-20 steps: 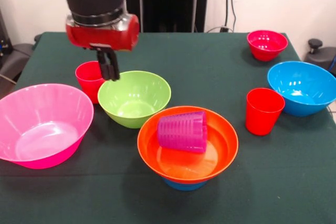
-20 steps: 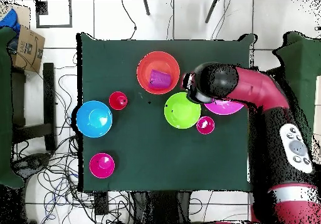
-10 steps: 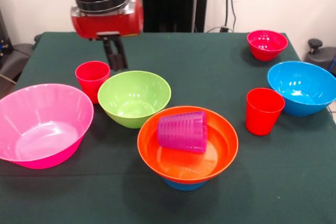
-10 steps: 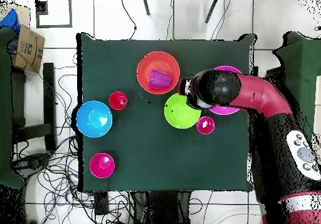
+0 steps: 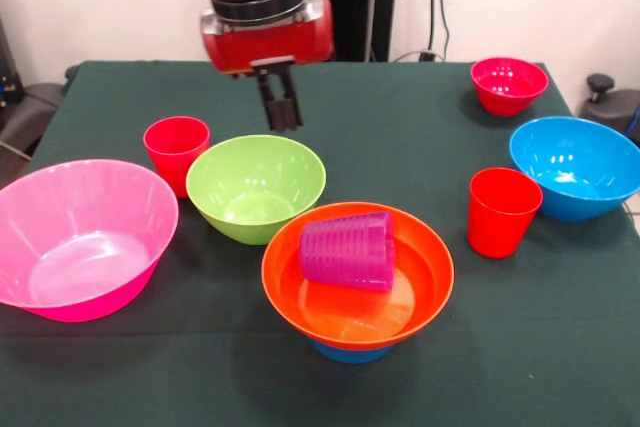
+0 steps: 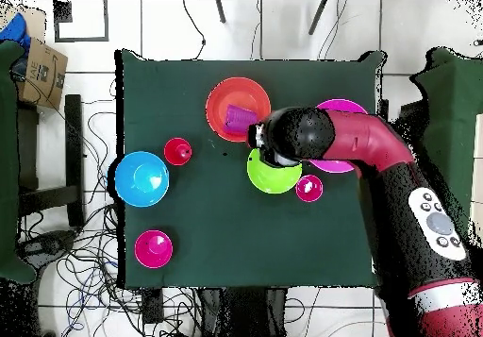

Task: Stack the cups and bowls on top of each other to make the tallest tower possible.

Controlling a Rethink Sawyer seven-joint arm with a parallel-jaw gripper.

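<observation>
Pincer (image 5: 281,110), narrow and empty, hangs above lime green bowl (image 5: 256,187), red cup (image 5: 176,150) beside it.

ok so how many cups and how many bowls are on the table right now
cups: 3 (red cup by the pink bowl, red cup by the large blue bowl, purple cup)
bowls: 6 (pink bowl, lime green bowl, orange bowl, small blue bowl under it, large blue bowl, red-magenta bowl)
total: 9
</observation>
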